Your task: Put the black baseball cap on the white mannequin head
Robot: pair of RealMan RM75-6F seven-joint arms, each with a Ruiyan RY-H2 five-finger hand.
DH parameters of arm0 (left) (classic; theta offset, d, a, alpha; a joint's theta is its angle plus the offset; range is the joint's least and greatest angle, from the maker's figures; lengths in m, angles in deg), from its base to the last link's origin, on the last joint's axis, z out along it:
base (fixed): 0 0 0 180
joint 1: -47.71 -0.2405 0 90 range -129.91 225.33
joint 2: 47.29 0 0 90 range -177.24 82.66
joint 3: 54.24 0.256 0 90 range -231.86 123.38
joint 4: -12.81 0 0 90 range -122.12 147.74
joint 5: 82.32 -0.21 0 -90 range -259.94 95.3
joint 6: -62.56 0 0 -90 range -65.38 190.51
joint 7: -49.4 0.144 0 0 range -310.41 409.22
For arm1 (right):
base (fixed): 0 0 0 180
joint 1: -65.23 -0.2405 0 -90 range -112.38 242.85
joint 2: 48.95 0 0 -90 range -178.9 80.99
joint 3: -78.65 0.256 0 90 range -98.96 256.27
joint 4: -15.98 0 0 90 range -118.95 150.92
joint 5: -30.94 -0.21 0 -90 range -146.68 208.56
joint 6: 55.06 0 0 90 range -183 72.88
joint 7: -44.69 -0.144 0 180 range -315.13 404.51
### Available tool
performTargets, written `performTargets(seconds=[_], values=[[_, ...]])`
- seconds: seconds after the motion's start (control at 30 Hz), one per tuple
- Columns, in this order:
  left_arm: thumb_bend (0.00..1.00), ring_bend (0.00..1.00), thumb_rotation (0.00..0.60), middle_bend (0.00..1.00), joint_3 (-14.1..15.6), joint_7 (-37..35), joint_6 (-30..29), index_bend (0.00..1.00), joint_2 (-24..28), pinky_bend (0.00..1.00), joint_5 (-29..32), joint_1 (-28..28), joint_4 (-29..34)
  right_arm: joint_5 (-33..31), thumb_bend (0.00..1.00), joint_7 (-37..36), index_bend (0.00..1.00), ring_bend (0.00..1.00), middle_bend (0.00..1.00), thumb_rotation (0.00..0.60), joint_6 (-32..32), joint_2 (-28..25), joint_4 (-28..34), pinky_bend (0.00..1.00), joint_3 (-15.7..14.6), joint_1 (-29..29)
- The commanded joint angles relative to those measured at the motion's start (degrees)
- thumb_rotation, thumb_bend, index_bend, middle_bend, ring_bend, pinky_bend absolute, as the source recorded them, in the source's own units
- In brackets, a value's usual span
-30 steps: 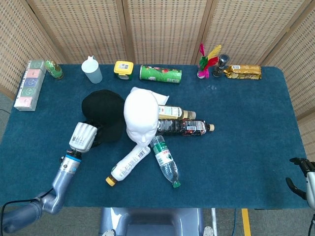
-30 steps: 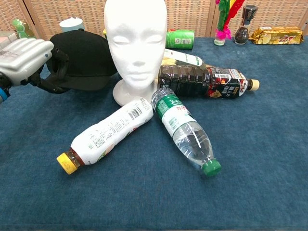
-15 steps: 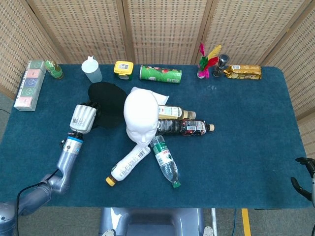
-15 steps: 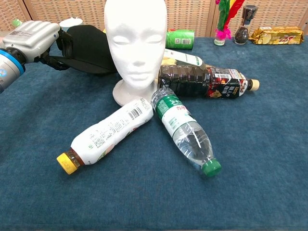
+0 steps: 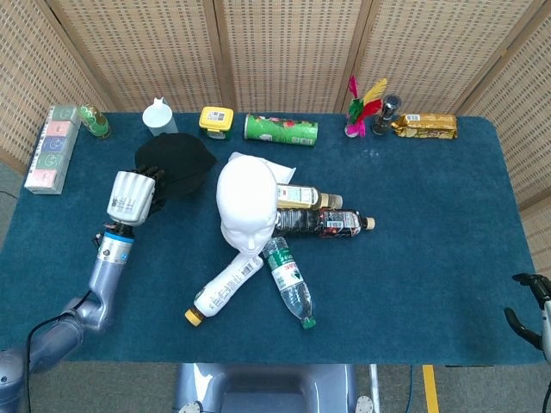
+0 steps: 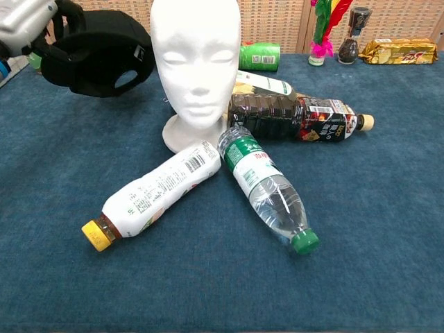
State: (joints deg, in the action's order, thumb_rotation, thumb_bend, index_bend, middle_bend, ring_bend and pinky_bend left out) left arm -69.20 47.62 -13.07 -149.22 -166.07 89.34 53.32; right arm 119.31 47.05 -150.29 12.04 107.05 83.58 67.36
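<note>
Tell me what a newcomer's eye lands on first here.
The white mannequin head stands upright mid-table, ringed in front and to its right by lying bottles. Left of it, the left robot hand holds the black baseball cap lifted off the blue table. At the far edge, a bright feathered shuttlecock catches the eye.

black baseball cap (image 6: 94,59): matt cloth. white mannequin head (image 6: 195,52): smooth, matt, foam-like surface. left hand (image 5: 131,197): light grey plastic shell, slight sheen. table (image 5: 430,215): covered in blue cloth with a fine, felt-like nap. bottles: glossy clear plastic; the green-capped bottle (image 6: 266,187) at 5 o'clock of the head carries a glossy printed label. rear screen (image 5: 284,52): woven cane in wood frames.
</note>
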Motion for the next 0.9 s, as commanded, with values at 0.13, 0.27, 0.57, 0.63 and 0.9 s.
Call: performTargets(seconds=[0.13, 0.27, 0.57, 0.63, 0.9], values=[[0.45, 0.57, 0.6, 0.62, -1.8, 0.8, -4.6, 0.79, 5.7, 0.79, -0.9, 0.4, 6.9, 0.9, 0.26, -1.8, 0.33, 0.44, 0.4, 0.6, 1.7, -0.8, 1.2, 0.48, -1.1, -0.3], [0.45, 0.58, 0.6, 0.62, -2.4, 2.9, -6.0, 0.79, 9.7, 0.79, -2.1, 1.2, 12.4, 1.8, 0.26, -2.3, 0.33, 0.44, 0.4, 0.6, 1.8, -0.9, 1.3, 0.47, -1.4, -0.5], [0.43, 0.58, 0.6, 0.62, -4.3, 10.2, -8.0, 0.79, 17.8, 0.79, -7.2, 5.3, 27.5, 3.1, 0.26, -2.8, 0.33, 0.44, 0.4, 0.6, 1.2, -0.7, 1.2, 0.48, -1.9, -0.4], [0.43, 0.57, 0.6, 0.62, -4.7, 11.9, -7.4, 0.79, 19.1, 0.79, -8.0, 6.4, 31.0, 3.3, 0.26, -3.0, 0.33, 0.44, 0.4, 0.6, 0.9, -0.7, 1.1, 0.47, -1.9, -0.3], [0.43, 0.57, 0.6, 0.62, -4.8, 17.6, -4.5, 0.79, 20.9, 0.79, -10.5, 9.9, 38.9, 3.9, 0.26, -3.7, 0.33, 0.44, 0.4, 0.6, -0.2, -0.6, 0.8, 0.48, -2.0, 0.2]])
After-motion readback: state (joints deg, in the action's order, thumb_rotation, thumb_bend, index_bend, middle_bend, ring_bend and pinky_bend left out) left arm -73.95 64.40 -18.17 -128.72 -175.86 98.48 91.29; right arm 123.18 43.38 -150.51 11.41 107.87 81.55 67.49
